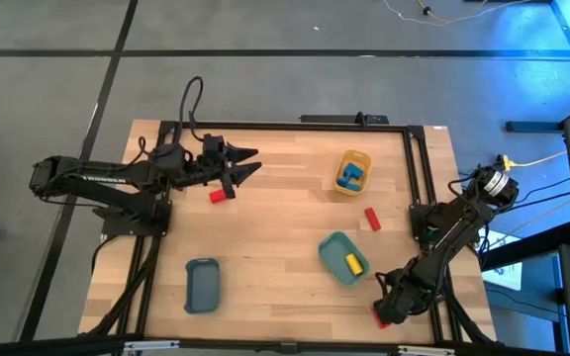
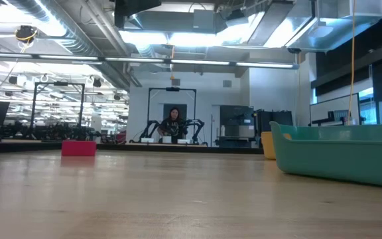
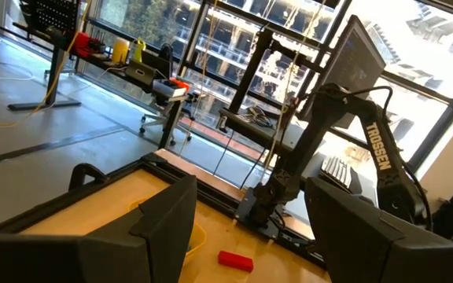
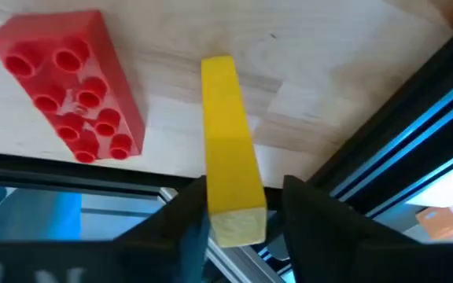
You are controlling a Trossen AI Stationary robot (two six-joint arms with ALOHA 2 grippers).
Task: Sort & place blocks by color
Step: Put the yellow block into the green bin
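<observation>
My right gripper [image 1: 388, 311] is low at the table's near right corner, shut on a long yellow block [image 4: 228, 141]. A red block [image 4: 73, 82] lies flat on the wood beside it, and also shows in the high view [image 1: 382, 319]. My left gripper [image 1: 246, 164] hovers open over the far left part of the table, with another red block [image 1: 221, 195] on the wood just near of it. A third red block [image 1: 372, 218] lies right of centre. Blue blocks [image 1: 352, 176] sit in the yellow tray [image 1: 349, 158], and a yellow block [image 1: 353, 263] in the teal tray [image 1: 332, 247]. My right gripper pinches the yellow block by one end [image 4: 236, 206] between its two fingers [image 4: 185, 220]. The block runs on ahead of the fingers, along them, toward the table top. Whether its far end [image 4: 217, 67] rests on the wood, I cannot tell.
A slate-blue tray [image 1: 202, 285] lies near the table's near left corner. A black frame rail [image 4: 368, 169] runs along the table's right edge close to my right gripper. Bare wood [image 1: 275, 232] lies between the trays. A person [image 2: 173, 121] sits far back in the room.
</observation>
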